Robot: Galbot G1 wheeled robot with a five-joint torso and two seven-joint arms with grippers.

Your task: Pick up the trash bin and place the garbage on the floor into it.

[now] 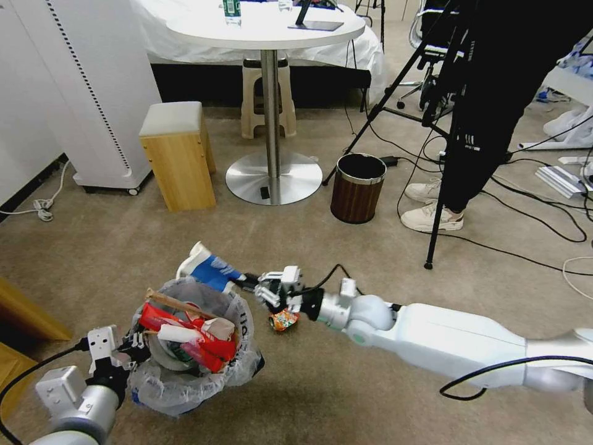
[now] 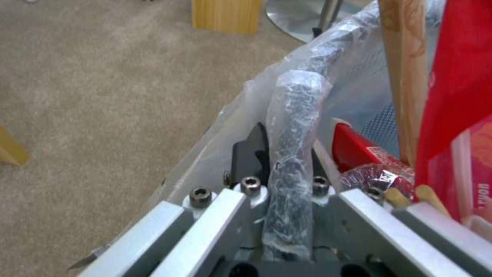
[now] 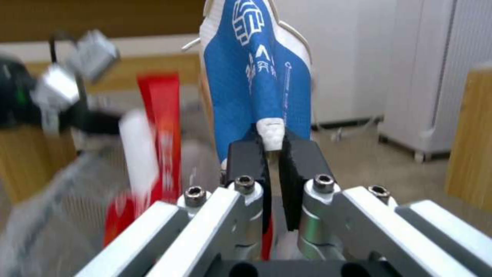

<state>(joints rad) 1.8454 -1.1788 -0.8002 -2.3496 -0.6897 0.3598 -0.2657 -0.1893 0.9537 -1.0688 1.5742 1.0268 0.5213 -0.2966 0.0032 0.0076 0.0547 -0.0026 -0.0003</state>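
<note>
Lower left of the head view: trash bin (image 1: 185, 346) heaped with litter, bagged rim pinched inside the left gripper (image 2: 284, 161). Centre, just right of it: blue-white paper cup (image 3: 256, 77), flattened, edge clamped between the right gripper (image 3: 271, 154) jaws.

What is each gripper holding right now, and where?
Left gripper clamps the trash bin by its bag-wrapped rim. Right gripper pinches the blue-white paper cup at its flattened edge.
</note>
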